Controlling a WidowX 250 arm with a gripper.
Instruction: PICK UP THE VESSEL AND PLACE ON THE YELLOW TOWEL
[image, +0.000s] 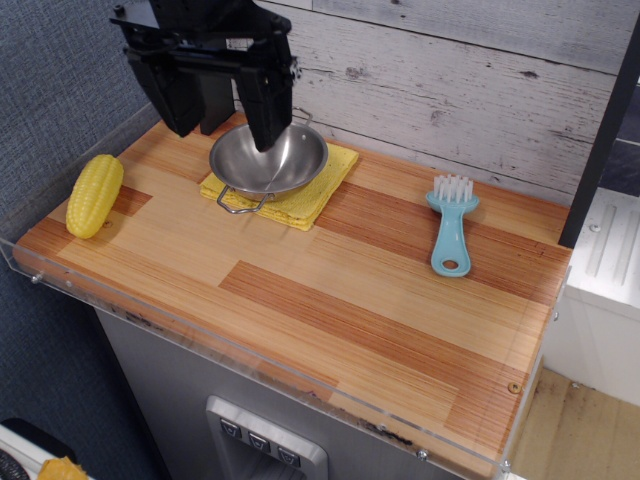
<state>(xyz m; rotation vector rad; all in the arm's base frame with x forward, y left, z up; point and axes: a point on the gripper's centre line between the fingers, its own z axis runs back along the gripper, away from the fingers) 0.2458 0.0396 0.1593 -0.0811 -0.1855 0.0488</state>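
Observation:
The vessel (272, 165), a shiny round steel pan with wire loop handles, sits on the yellow towel (318, 192) at the back of the wooden counter. My black gripper (222, 125) hangs above the vessel's left side. It is open and empty. Its left finger is over the counter left of the vessel and its right finger is over the vessel's bowl. The gripper hides the vessel's back left rim.
A yellow corn cob (94, 195) lies at the left end of the counter. A light blue brush (451, 222) lies at the right. A clear plastic rim (250, 352) runs along the counter's front and right. A grey plank wall (450, 90) stands behind.

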